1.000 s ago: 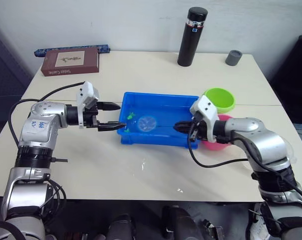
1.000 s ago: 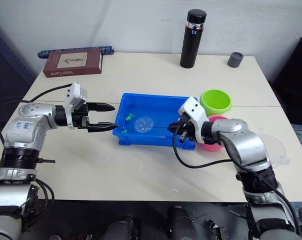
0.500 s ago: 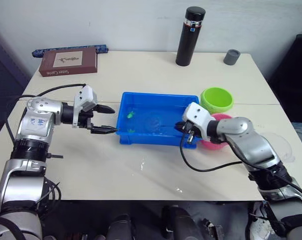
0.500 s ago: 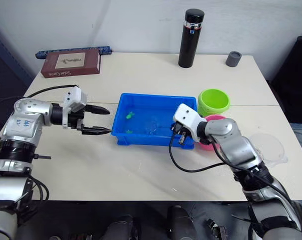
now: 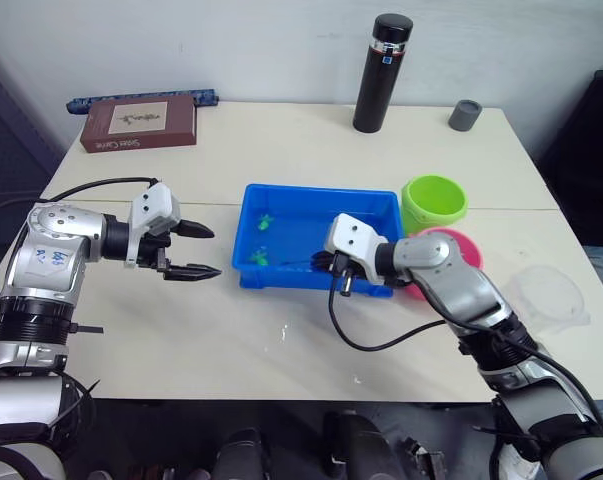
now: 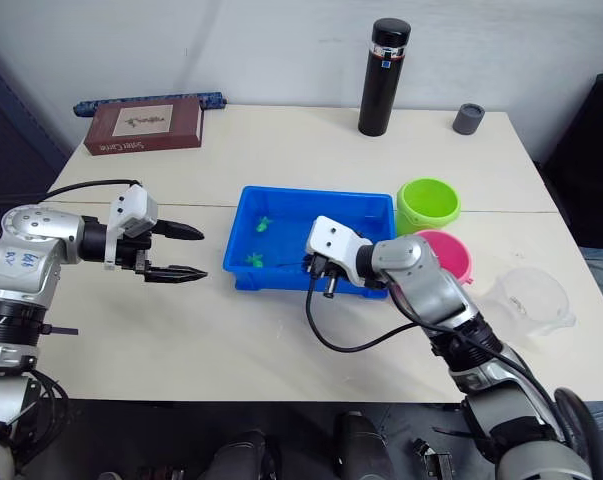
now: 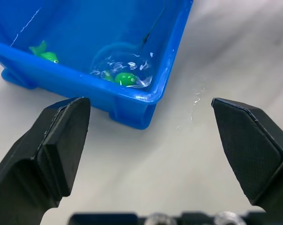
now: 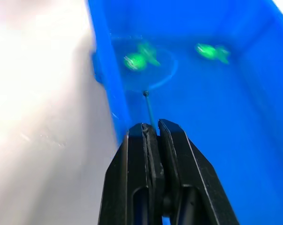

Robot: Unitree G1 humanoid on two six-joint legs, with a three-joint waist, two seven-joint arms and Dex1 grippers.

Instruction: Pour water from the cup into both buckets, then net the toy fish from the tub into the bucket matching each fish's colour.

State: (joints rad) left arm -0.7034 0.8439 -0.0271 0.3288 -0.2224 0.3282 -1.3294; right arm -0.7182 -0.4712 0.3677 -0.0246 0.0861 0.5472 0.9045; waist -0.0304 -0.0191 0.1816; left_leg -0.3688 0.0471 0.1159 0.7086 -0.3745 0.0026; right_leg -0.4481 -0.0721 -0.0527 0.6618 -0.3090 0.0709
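Observation:
The blue tub (image 5: 321,190) sits mid-table with two green toy fish (image 5: 264,222) in it. My right gripper (image 5: 324,264) reaches over the tub's near wall and is shut on the net's thin wire handle (image 8: 148,105). The net's hoop (image 7: 118,65) lies in the water at the tub's near left corner, with a green fish (image 7: 125,78) inside its ring. My left gripper (image 5: 203,251) hangs open just left of the tub, holding nothing. The green bucket (image 5: 436,200) and pink bucket (image 5: 459,248) stand right of the tub. The clear cup (image 5: 547,294) rests at the right edge.
A tall black flask (image 5: 381,72) and a small grey cap (image 5: 464,113) stand at the back of the table. A brown book (image 5: 139,122) lies at the back left. Water drops mark the table (image 5: 291,330) in front of the tub.
My right gripper has slid the net leftward through the tub to its near left corner. My left gripper has drawn back to the left, away from the tub wall.

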